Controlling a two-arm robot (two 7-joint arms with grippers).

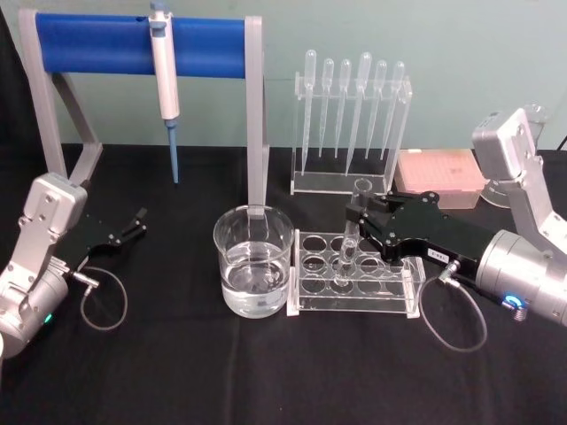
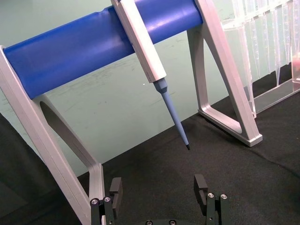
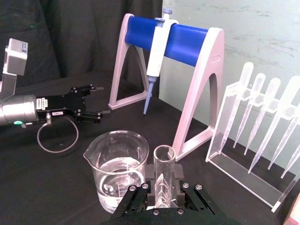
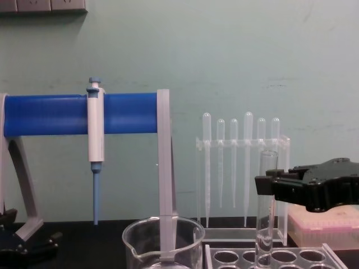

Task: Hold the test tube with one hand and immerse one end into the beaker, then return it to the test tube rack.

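Your right claw [image 1: 358, 232] pinches the test tube [image 1: 349, 246] upright, its round end down in a hole of the clear rack [image 1: 354, 285]. The beaker [image 1: 252, 260], part full of water, stands just beside the rack's left edge. Your left claw [image 1: 133, 224] rests spread, well apart over bare tabletop [image 1: 177, 372].

Beaker [image 1: 252, 261] touching rack [image 1: 354, 285] left end; pipette stand [image 1: 350, 133] behind; front cloth [image 1: 266, 372] free.

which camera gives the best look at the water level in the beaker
The head view: it looks down on the whole beaker, with water filling roughly its lower half. The right wrist view shows it close, partly behind the right gripper. The chest view catches just its upper part.
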